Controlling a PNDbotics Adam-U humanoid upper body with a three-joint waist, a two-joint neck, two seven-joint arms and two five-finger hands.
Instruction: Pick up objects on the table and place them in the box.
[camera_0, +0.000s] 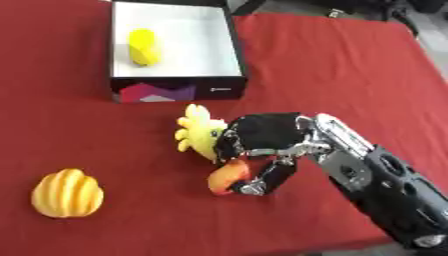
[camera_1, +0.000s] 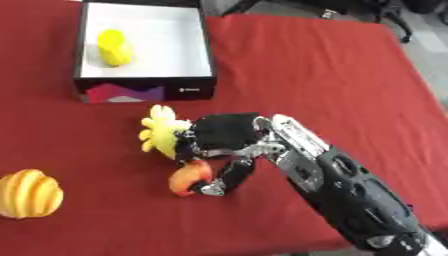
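- Red cloth covers the whole tabletop (camera_0: 350, 60), pretty bright stuff.
- Robot's right hand (camera_0: 262, 145) comes in from the lower right and sits on a yellow toy (camera_0: 197, 132) around the middle of the tabletop. Looks like a chick or rooster thing with a spiky crest; can't make out more than that.
- Its fingers (camera_0: 262, 182) are curled round a separate orange object beside the toy, thumb side against it, so it's got the orange object pinched. Can't tell if the toy is off the cloth or lying on it.
- Box (camera_0: 179, 90) sits at the far left, black walls, white inside, well apart from the hand.
- One yellow cylinder-ish object (camera_0: 144, 47) is already in the box, near its left wall.
- Ribbed yellow-orange thing (camera_0: 67, 194), kind of pumpkin shaped, sits alone near the front left.
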